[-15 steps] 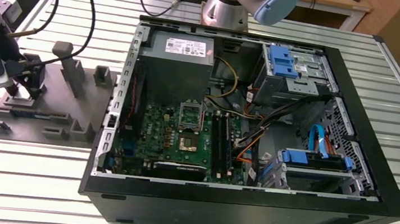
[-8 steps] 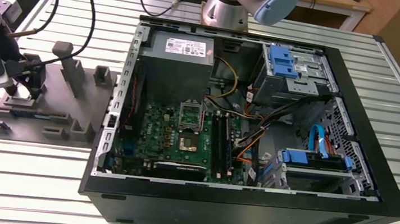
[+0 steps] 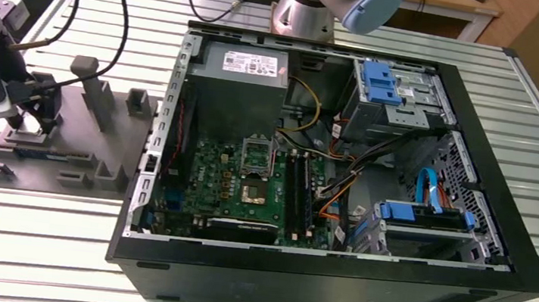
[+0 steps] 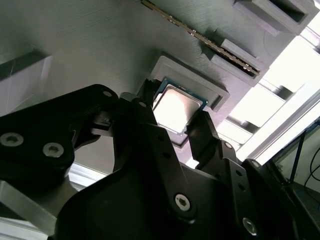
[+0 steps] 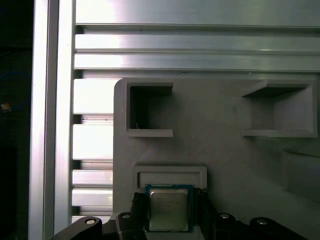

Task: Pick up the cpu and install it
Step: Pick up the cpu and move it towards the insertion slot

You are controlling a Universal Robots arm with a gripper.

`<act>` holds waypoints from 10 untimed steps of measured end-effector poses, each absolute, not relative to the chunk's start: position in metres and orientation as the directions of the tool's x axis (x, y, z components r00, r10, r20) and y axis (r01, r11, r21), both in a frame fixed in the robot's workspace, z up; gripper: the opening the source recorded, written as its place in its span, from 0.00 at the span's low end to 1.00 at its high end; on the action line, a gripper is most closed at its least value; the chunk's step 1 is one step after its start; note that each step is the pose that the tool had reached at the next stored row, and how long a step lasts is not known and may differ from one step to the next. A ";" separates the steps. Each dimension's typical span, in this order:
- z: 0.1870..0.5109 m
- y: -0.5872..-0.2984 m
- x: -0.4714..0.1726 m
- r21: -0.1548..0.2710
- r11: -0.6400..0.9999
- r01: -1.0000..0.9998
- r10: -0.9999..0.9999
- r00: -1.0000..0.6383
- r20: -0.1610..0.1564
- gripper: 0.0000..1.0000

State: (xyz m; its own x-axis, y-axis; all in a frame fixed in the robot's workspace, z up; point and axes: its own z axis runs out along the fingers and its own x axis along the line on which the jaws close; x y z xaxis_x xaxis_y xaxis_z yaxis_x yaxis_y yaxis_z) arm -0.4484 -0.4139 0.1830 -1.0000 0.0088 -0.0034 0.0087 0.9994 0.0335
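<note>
A: Item 1, gripper (image 3: pixel 31 126), status?
B: Logged at the grey fixture (image 3: pixel 98 139), which is set to the exterior view's left of the pc case (image 3: pixel 336 280). Its black fingers (image 5: pixel 140 210) are closed in on two opposite edges of the cpu (image 5: pixel 169 210). The chip is pinched between them in both wrist views.
A: Item 2, cpu, loc.?
B: Recorded in a shallow square seat near the fixture's corner. It lies flat, silvery top up, and is walled at two ends by the seat's raised rim.
A: Other stock?
B: Two open box pockets (image 5: pixel 150 110) are noted on the fixture near the seat. A memory stick (image 4: pixel 210 42) is held edge-up in a slot close by. The fixture is carried on a slotted alu. table (image 3: pixel 35 246). The case is left open with the motherboard (image 3: pixel 245 186) exposed, well apart from the gripper
</note>
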 end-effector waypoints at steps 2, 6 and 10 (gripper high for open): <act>0.183 -0.414 -0.449 0.034 0.999 0.009 0.009 -1.000 -0.003 0.54; 0.183 -0.414 -0.450 0.034 0.999 0.009 0.009 -1.000 -0.003 0.54; 0.183 -0.414 -0.450 0.034 0.999 0.009 0.009 -1.000 -0.004 0.53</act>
State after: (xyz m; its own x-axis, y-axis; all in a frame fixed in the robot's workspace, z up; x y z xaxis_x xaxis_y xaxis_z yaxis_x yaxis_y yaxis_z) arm -0.4500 -0.4139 0.1829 -1.0000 0.0088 -0.0035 0.0087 0.9994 0.0341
